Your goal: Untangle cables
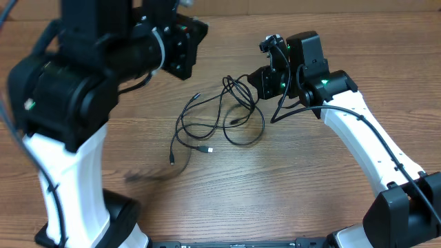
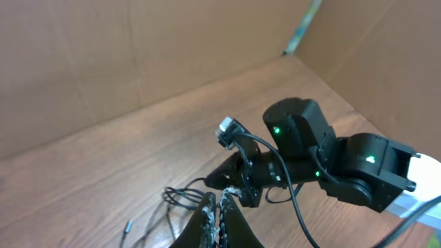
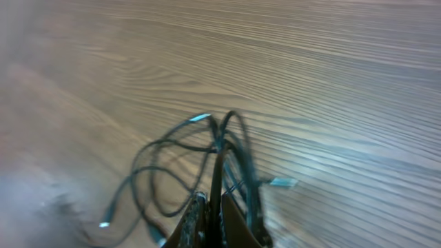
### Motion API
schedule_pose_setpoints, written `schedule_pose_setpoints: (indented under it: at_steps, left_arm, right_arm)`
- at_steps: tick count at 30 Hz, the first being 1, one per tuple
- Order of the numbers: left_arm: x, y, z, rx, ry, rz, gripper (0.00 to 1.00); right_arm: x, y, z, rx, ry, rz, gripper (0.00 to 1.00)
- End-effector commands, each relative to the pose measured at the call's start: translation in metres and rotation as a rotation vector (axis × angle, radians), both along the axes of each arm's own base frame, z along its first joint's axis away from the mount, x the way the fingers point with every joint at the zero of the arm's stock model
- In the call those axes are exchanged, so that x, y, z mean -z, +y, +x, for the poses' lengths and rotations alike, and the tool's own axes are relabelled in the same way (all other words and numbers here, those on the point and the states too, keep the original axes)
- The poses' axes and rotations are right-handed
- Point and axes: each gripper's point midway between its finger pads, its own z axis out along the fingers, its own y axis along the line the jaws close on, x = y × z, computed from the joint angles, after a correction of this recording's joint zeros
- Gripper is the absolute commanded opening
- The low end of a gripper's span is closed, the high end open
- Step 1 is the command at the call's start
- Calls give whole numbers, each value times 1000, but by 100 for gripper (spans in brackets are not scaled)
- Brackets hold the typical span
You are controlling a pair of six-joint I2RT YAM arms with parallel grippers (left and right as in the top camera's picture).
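Observation:
The cables [image 1: 238,93] are thin black wires lying in tangled loops on the middle of the wooden table, with small silvery plugs [image 1: 208,149] at the loose ends. My right gripper [image 1: 253,85] is at the upper right end of the tangle. In the right wrist view it [image 3: 213,210] is shut on one black strand of the cables [image 3: 218,165], which runs up between the fingers. My left gripper [image 1: 198,34] is raised above the table's far left part. Its fingers [image 2: 207,217] are pressed together with nothing between them, and the cables [image 2: 182,196] lie below.
The right arm [image 2: 310,151], with green lights and its own thicker black cord, fills the right half of the left wrist view. Cardboard walls [image 2: 138,48] stand behind the table. The left arm's base [image 1: 83,207] stands at the front left, the right arm's base [image 1: 406,213] at the front right.

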Motion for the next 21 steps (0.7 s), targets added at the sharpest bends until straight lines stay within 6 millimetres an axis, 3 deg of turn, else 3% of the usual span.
schedule_pose_setpoints:
  at_steps: [1,6,9,14,18,21]
  left_arm:
    - [-12,10,-5,-35,-63,24,4]
    - [-7,14,-4,-55,-49,42,5]
    - [-2,18,-1,-81,-36,63,17]
    - [-1,21,1,-104,-34,68,27]
    - [5,21,2,-103,-14,78,36]
    - [13,20,5,-102,14,91,41]
  right_arm:
    - [8,-13,6,55,-10,-64,4]
    - [5,-6,2,19,3,-26,4]
    - [6,-10,4,4,-31,-67,4]
    - [9,-57,30,188,-112,-262,4]
    - [-10,-54,35,124,-190,-272,4]
    - [-42,-47,39,109,-275,-235,4]
